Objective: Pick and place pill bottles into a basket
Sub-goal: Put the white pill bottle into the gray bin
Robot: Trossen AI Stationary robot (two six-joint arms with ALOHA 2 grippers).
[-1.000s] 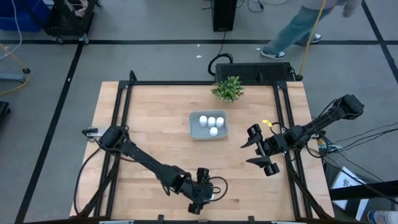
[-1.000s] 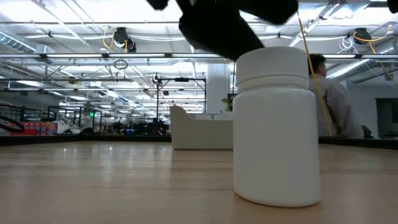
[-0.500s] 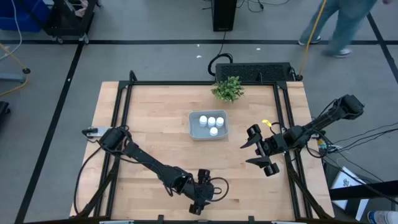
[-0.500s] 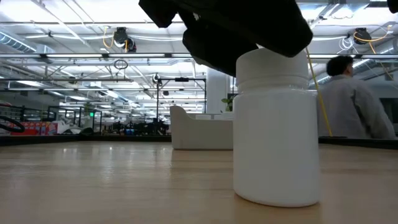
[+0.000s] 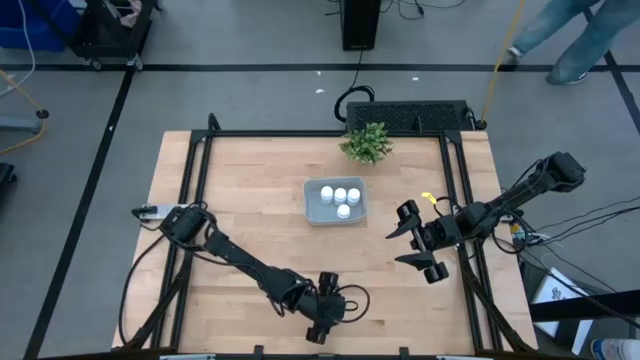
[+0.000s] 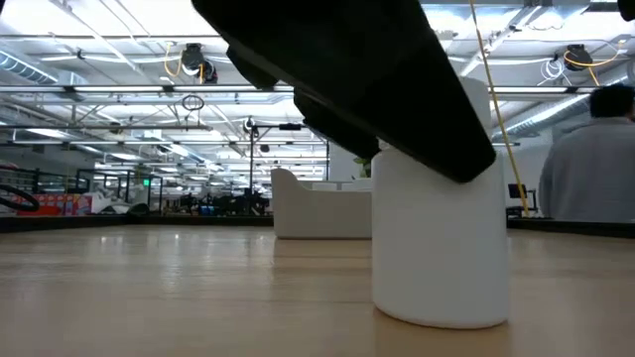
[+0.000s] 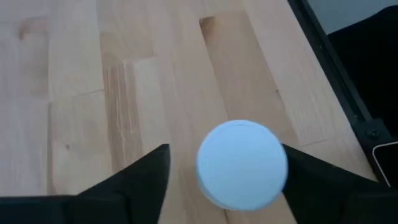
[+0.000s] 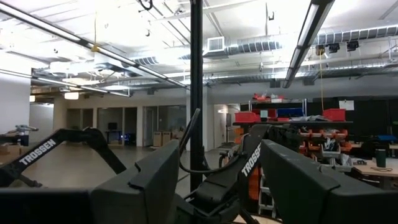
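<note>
- Left gripper (image 7: 224,180) hangs low over the near edge of the table (image 5: 250,200), near the middle, pointing down at a clear slant; its two dark fingers (image 7: 140,177) stand apart on either side of the last loose pill bottle (image 7: 242,163), with bare wood visible between that finger and the cap, so the claw is open around the bottle and not yet clamped on it.
- In the low view the bottle (image 6: 442,243) stands upright on the wood, its long axis vertical, with the dark gripper body (image 6: 347,74) covering its cap from above.
- Deciding relation: the bottle sits directly beneath and between the left fingers, slightly nearer one finger than the other. Closing should therefore be enough to take it, though the off-centre position may nudge it sideways first.
- Four other pill bottles (image 5: 339,197) already lie in the basket (image 5: 312,213), which sits at the table's centre toward the far side, just near of the small green plant (image 5: 366,143).
- From the claw, the basket lies farther away and a little to the right.
- Right gripper (image 5: 415,243) waits raised at the right side of the table, fingers (image 8: 152,180) spread and empty; it is closer to the basket but well apart from the loose bottle, so the left arm is clearly the nearer one.
</note>
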